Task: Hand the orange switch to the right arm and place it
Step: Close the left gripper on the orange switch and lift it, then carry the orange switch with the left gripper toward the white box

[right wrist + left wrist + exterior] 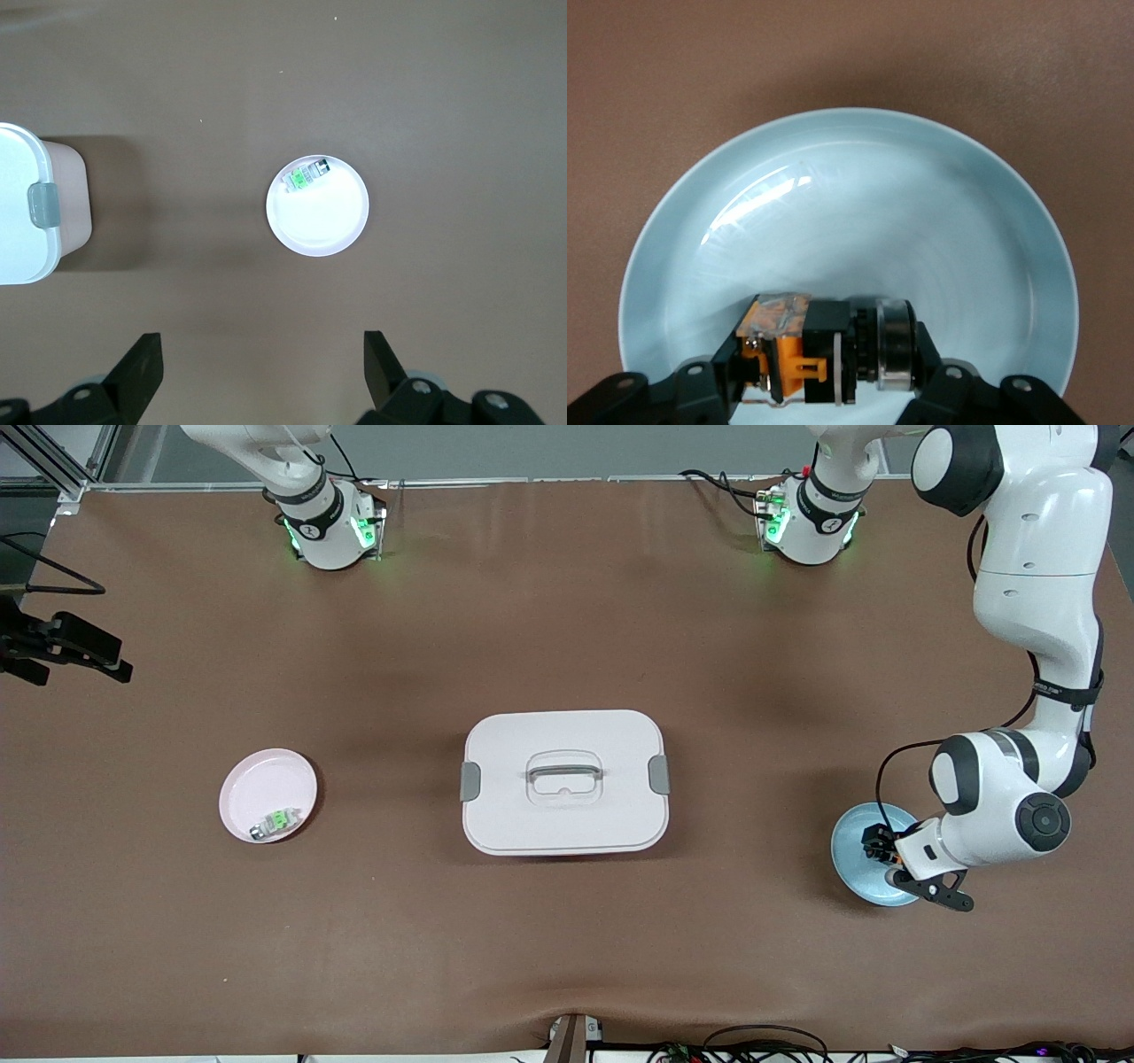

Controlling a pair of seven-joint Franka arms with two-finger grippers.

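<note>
Brown matte table cover (567,629), slightly rippled at the edge nearest the front camera. Left gripper (886,849) is down at a shallow, glossy pale-blue plate (855,868) toward the left arm's end of the table; its black fingers (713,372) are clamped on the orange switch (819,350), which sits low over the plate's inner surface. Left wrist view gives the detail the front view lacks: switch lies sideways between the fingers, orange block at one end with a clear faceted cover, black square body in the middle, a ribbed collar and a shiny metal ring at the other end; whether it touches the glaze, cannot tell. Front view shows it only as a small dark-and-orange speck at the gripper. Centre of table: rounded-rectangle white plastic box (564,781) with a lid, grey side latches and a recessed grey handle. Toward the right arm's end: round pale-pink plate (267,794), smooth, holding a small green-and-clear switch (276,822) near its rim on the side closer to the front camera. Right gripper (263,372) waits high, jaws spread wide, looking down on the pink plate (318,206) and one latched corner of the box (31,212); in the front view its black fingers show at the left edge of frame
</note>
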